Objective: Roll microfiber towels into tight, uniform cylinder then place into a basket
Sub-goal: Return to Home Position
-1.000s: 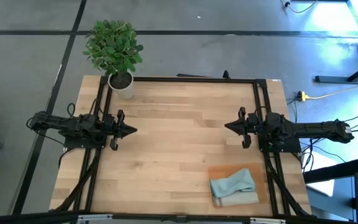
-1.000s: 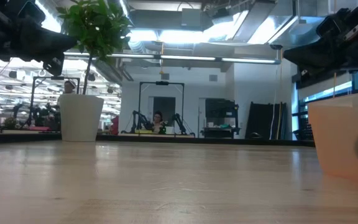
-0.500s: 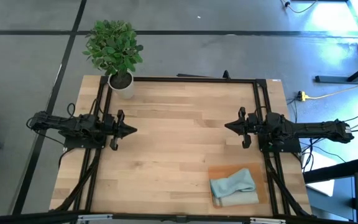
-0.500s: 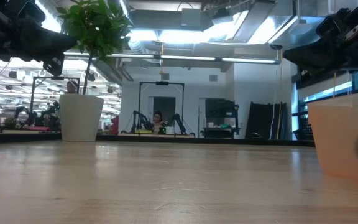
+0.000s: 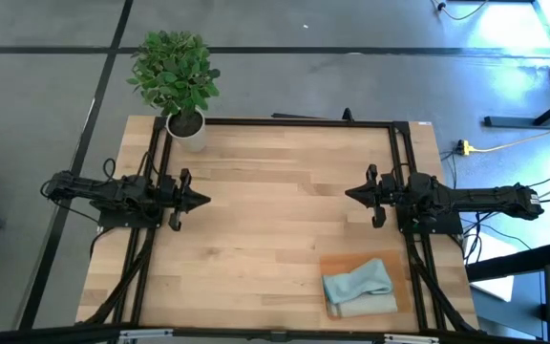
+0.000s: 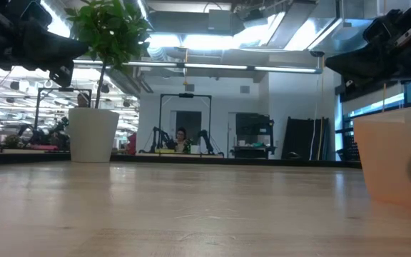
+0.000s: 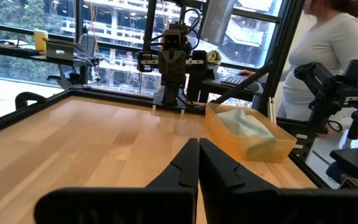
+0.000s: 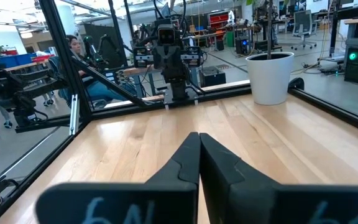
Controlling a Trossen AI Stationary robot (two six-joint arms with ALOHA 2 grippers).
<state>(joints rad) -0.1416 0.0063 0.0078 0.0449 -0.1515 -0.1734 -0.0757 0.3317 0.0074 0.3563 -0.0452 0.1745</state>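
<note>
The left gripper (image 7: pixel 199 163) is keeping its jaws pressed together on nothing, and the right gripper (image 8: pixel 199 155) is doing likewise. The two are pointing at each other across the table (image 5: pixel 275 220), well apart. One basket (image 5: pixel 336 265) is sitting off to the side of the right jaws, well apart from the left ones. It is holding both towels, a blue one (image 5: pixel 358 281) lying against a grey-beige one (image 5: pixel 369 307) (the low view is showing only the basket's wall). One pot (image 5: pixel 187 130) is standing beyond the left jaws. A person (image 7: pixel 316 56) is showing past the basket.
</note>
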